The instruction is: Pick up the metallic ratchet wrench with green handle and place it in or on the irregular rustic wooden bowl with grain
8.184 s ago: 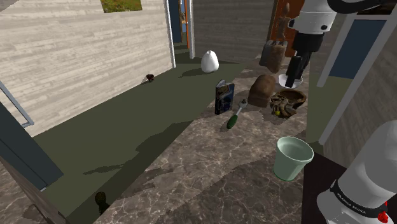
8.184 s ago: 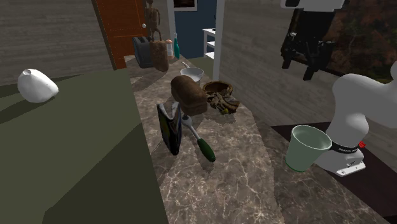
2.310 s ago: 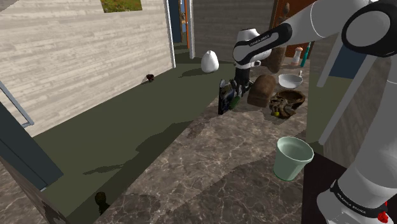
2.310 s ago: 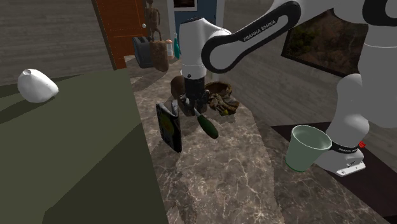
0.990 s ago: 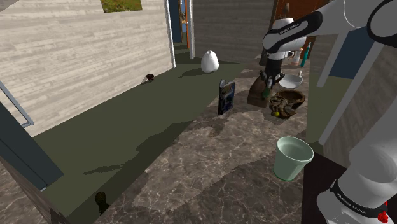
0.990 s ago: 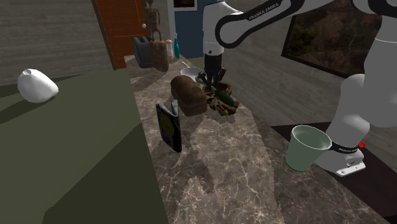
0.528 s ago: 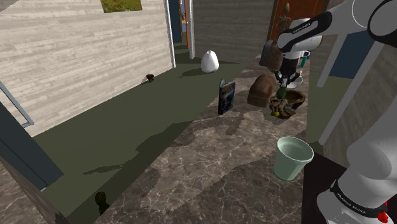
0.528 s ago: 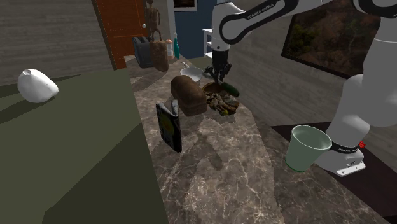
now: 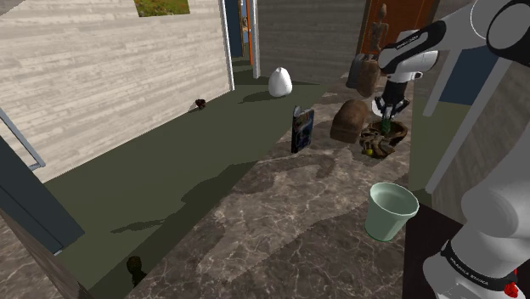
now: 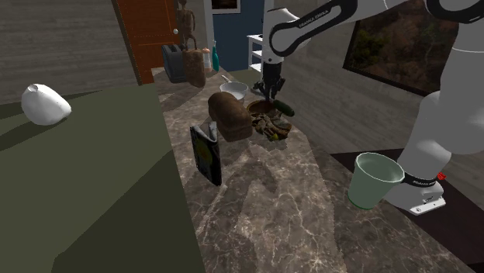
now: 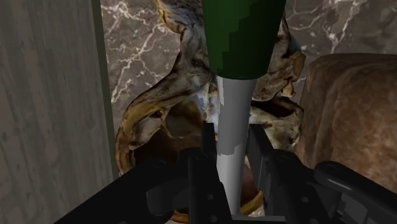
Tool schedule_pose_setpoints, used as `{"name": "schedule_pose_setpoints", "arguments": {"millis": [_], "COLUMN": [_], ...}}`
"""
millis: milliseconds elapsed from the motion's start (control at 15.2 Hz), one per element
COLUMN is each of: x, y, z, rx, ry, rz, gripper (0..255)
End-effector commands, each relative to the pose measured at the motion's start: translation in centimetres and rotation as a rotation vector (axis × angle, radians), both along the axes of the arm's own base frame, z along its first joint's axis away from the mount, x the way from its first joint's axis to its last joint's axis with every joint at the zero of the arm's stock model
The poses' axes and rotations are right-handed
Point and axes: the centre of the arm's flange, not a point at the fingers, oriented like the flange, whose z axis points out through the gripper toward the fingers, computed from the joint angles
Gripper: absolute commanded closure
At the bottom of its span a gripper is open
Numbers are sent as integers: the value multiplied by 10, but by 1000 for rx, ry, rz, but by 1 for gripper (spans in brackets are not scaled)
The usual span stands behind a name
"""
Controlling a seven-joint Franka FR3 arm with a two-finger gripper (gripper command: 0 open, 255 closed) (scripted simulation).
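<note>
Since half a second ago, my arm has carried the wrench [image 11: 230, 127] farther over the wooden bowl [image 9: 399, 128]. My gripper [image 11: 230, 143] is clamped on its grey shaft, green handle tilted down over the bowl; whether they touch I cannot tell. That bowl sits by the marble counter's [image 9: 280, 229] wall-side edge, just beside a brown lump [image 9: 349, 121]. A dark book [image 9: 300, 129] stands near the counter's opposite edge, and a pale green cup [image 9: 391, 211] stands well apart, near my stand.

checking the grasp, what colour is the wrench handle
The wrench handle is dark green, clearest in the wrist view.
</note>
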Motion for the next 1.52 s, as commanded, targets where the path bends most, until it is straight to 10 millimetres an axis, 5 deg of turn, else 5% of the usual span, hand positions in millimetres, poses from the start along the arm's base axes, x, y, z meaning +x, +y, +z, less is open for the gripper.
{"name": "schedule_pose_setpoints", "arguments": {"millis": [0, 462, 990, 1056, 1386, 1452], "x": [0, 0, 0, 0, 0, 1], "y": [0, 0, 0, 0, 0, 0], "z": [-11, -51, -51, -51, -51, -37], "rx": [-1, -1, -1, -1, -1, -1], "ry": [-1, -1, -1, -1, -1, -1], "rz": [0, 0, 0, 0, 0, 0], "gripper": [255, 255, 255, 0, 0, 0]}}
